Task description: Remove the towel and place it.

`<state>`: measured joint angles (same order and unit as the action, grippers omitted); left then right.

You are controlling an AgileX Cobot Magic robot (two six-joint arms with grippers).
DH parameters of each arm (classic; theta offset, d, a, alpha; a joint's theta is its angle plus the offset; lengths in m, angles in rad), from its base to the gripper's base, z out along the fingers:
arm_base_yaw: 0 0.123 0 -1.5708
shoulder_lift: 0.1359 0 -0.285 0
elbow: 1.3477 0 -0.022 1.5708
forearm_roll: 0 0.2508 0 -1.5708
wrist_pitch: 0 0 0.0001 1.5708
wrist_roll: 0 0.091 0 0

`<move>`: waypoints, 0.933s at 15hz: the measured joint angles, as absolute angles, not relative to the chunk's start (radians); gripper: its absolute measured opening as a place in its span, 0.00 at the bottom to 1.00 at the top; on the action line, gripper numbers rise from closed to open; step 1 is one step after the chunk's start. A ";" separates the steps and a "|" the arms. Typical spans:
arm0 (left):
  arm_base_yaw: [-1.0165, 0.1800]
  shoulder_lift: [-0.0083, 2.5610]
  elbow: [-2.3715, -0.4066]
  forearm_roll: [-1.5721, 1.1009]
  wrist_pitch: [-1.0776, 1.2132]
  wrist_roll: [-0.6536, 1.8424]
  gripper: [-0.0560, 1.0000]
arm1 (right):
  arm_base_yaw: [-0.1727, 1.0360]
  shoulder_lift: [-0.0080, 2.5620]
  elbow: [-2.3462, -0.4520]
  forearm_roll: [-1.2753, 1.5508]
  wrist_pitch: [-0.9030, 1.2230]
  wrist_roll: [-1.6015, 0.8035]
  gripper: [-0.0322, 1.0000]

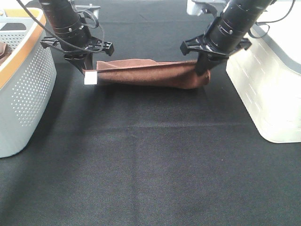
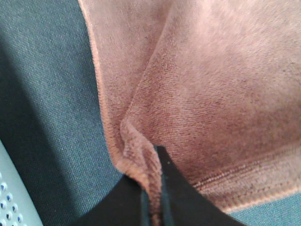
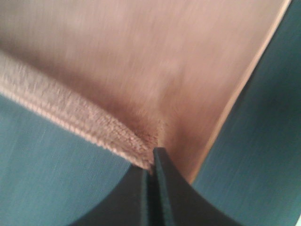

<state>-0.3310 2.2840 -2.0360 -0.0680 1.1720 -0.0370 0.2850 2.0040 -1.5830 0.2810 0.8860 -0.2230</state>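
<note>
Label: a small white tag (image 1: 90, 78) hangs at the corner of the towel (image 1: 146, 74), just below the left gripper (image 1: 88, 69). Any print on it is too small to read.

Containers: a grey perforated basket (image 1: 28, 89) with an orange rim stands at the left. It holds a brown item (image 1: 2, 52) cut off by the frame edge. A white bin (image 1: 270, 94) stands at the right; its contents are hidden.

Left gripper: jaws closed, pinching a stitched towel corner.

Right gripper (image 1: 202, 70): jaws closed on the opposite end.

The towel spans between both grippers, folded lengthwise, over the black mat (image 1: 150, 165) between basket and bin.
</note>
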 joint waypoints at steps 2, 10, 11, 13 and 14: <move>-0.332 2.280 -2.025 -0.081 1.175 -0.037 0.05 | 0.285 1.998 -1.585 0.284 0.952 -0.223 0.03; -0.431 2.155 -1.706 -0.021 1.175 -0.035 0.05 | 0.282 1.996 -1.459 0.340 1.084 -0.223 0.03; -0.432 2.140 -1.648 -0.032 1.169 -0.035 0.05 | 0.282 1.996 -1.436 0.360 1.089 -0.224 0.03; -0.434 2.113 -1.560 -0.045 1.162 -0.035 0.05 | 0.283 1.996 -1.385 0.404 1.093 -0.229 0.03; -0.434 2.107 -1.532 -0.051 1.155 -0.035 0.05 | 0.285 1.996 -1.360 0.412 1.093 -0.229 0.03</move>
